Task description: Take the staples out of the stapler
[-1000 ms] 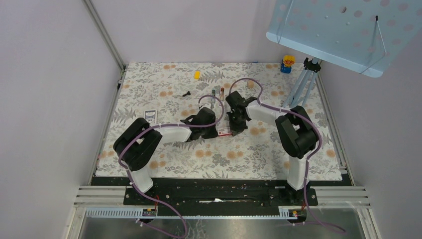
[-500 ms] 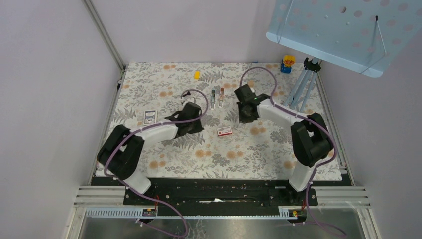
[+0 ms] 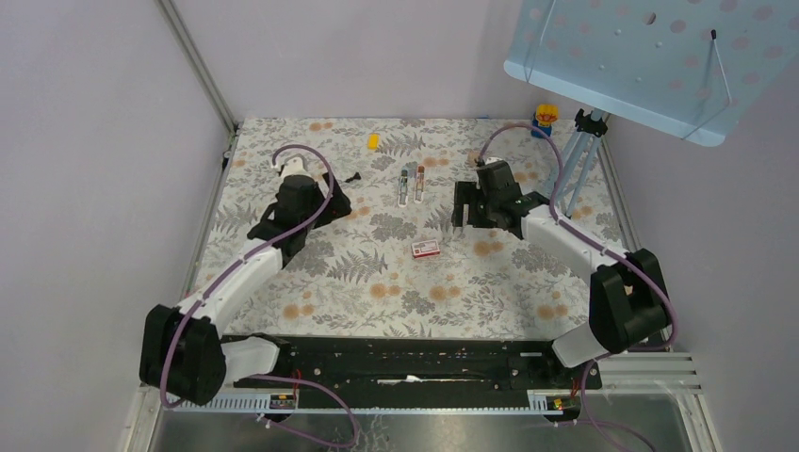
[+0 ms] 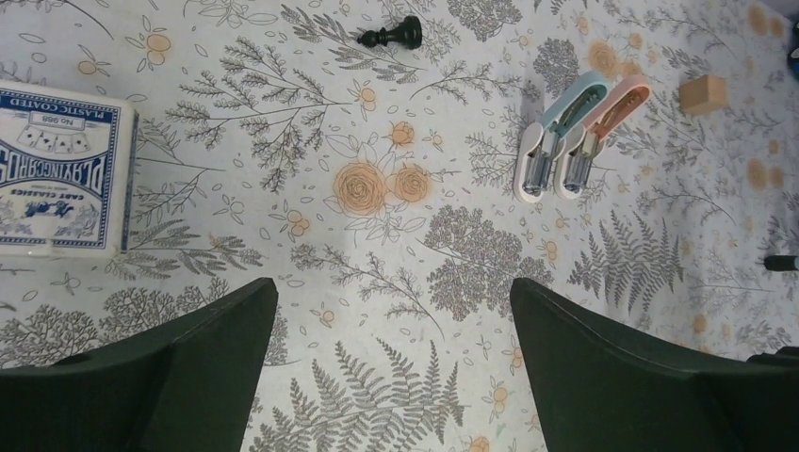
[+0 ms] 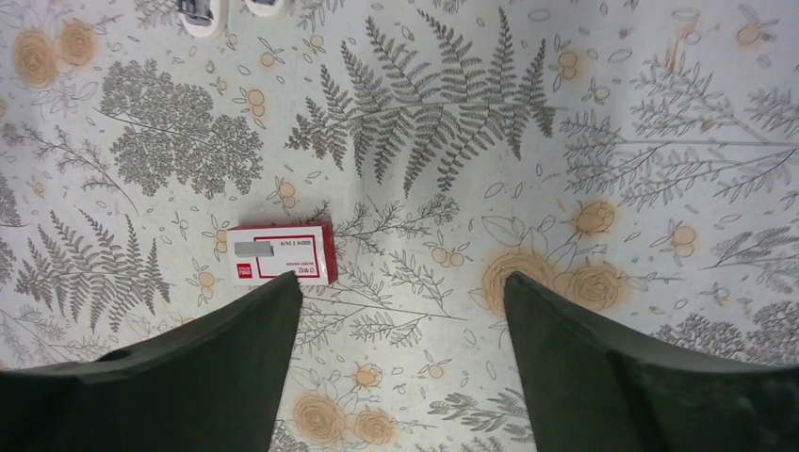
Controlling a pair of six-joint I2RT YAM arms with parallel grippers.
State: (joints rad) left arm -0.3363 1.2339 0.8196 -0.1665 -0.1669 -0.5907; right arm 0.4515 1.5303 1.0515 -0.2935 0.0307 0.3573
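Both my pincers stand wide and empty: left pincer [image 4: 391,292], right pincer [image 5: 403,282]. Between them, touching neither, blue stapler [image 4: 556,132] and pink stapler [image 4: 603,127] lie side by side, ahead-right of my left. I judge them light, stiff and slick; grip across the flanks. Staple box [image 5: 281,254] lies near my right.

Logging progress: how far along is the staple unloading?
Done: nothing visibly; no loose staples show. In hand: nothing; left gripper and right gripper hang open, empty. Left: possibly everything; blue stapler and pink stapler lie side by side, contents hidden, red staple box apart.
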